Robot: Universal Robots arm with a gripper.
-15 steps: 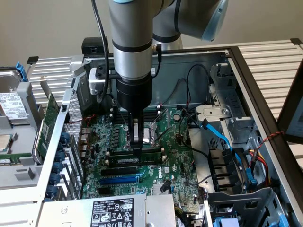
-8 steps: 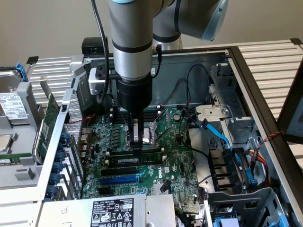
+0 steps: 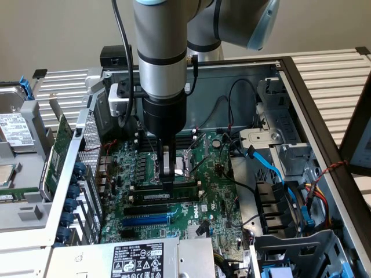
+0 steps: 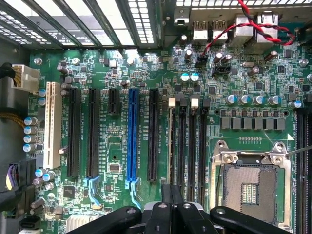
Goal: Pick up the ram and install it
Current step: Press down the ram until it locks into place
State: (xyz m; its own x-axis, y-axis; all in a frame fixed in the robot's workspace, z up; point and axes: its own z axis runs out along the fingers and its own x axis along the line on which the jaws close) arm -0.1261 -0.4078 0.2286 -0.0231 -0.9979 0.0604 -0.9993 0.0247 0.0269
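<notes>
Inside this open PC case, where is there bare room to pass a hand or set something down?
Little. The barest patch is the motherboard strip between the blue slot and the cables. Around the gripper, ram and CPU socket it is crowded.

Gripper (image 3: 167, 186) tips hide part of ram (image 3: 182, 191).

Exterior view evenly, softly lit; shadow beneath the grey cylindrical robot arm (image 3: 159, 52). Wrist view bright, overexposed glare through the slotted metal grille (image 4: 97, 22); green motherboard (image 4: 122, 78) sharp, near edges blurred.
</notes>
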